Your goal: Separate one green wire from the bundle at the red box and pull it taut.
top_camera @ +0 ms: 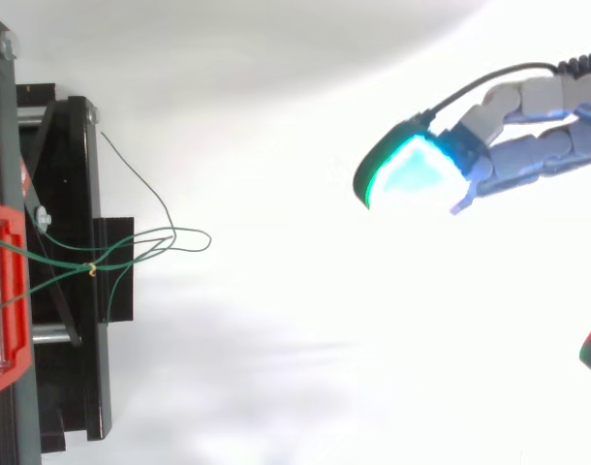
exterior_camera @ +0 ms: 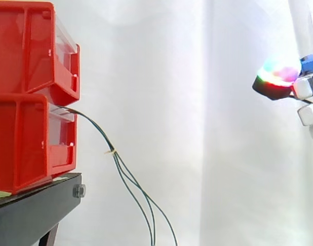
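Side view shows two red plastic bins stacked at the right end of a black stand [exterior_camera: 33, 210], the upper bin [exterior_camera: 28, 46] squarely on the lower bin [exterior_camera: 23, 143], both boxy, with clear glossy fronts. From the top front lip of the lower bin a bundle of thin green wires [exterior_camera: 125, 177] arcs out past the stand's right edge and hangs down in loose curves, bound just off the bin by a small yellow tie [exterior_camera: 111, 151]; what else the bins hold cannot be made out. Right of the wires lies a wide stretch of bare room before the smooth white curtain [exterior_camera: 197, 128]. At the far right the hand [top_camera: 528, 126] hangs well apart from the wires, its fingers stretched out fairly straight toward them, holding nothing, one rounded fingertip [top_camera: 412, 174] glowing cyan.
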`<state>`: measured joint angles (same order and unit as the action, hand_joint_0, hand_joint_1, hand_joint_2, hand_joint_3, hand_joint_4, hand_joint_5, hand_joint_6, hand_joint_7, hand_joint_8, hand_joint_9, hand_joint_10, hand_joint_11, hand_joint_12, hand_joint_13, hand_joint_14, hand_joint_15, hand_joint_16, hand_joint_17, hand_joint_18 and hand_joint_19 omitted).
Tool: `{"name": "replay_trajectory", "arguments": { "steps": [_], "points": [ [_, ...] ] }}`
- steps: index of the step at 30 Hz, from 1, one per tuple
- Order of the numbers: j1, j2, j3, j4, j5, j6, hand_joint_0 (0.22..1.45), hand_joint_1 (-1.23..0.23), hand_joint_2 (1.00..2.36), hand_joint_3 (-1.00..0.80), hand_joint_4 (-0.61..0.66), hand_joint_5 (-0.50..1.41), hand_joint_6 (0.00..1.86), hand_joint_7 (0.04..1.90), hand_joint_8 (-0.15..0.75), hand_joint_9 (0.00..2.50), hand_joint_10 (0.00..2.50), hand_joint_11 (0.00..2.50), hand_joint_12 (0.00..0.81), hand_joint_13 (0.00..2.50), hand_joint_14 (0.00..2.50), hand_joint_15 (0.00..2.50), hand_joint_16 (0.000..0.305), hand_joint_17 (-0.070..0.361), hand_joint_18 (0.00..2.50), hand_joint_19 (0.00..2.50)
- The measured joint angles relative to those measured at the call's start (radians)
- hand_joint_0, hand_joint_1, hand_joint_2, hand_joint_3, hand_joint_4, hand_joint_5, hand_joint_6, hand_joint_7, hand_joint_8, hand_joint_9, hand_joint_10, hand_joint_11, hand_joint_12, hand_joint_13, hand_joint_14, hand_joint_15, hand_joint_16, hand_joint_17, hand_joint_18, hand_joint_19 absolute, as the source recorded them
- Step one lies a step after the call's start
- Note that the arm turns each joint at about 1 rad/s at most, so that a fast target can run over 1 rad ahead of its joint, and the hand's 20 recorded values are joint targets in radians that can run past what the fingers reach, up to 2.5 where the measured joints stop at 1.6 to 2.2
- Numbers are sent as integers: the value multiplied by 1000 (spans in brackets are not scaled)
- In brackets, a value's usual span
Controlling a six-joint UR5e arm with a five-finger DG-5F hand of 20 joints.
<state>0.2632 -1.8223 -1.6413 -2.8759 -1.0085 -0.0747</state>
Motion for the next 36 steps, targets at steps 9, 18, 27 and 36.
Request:
{"name": "replay_trajectory", "arguments": {
  "steps": [9, 18, 27, 36],
  "points": [
    [-2, -39, 0, 42, 50, -42, 500, -757, 1000, -500, 177, -222, 502, 925, 246, 437, 15, 640, 368, 561, 12, 340, 65, 146, 511, 278],
    [-1, -125, 1, 206, 54, -60, 500, -726, 1000, -500, 193, -218, 502, 906, 253, 499, 15, 597, 369, 600, 12, 340, 61, 136, 506, 307],
    [6, -141, 1, 305, 84, -183, 503, -707, 1000, -500, 203, -212, 502, 893, 254, 542, 14, 558, 370, 627, 13, 345, 59, 132, 521, 313],
    [9, -145, 1, 392, 151, -282, 506, -678, 1000, -500, 214, -203, 502, 891, 258, 556, 12, 537, 368, 642, 12, 345, 57, 129, 528, 319]
  ]
}}
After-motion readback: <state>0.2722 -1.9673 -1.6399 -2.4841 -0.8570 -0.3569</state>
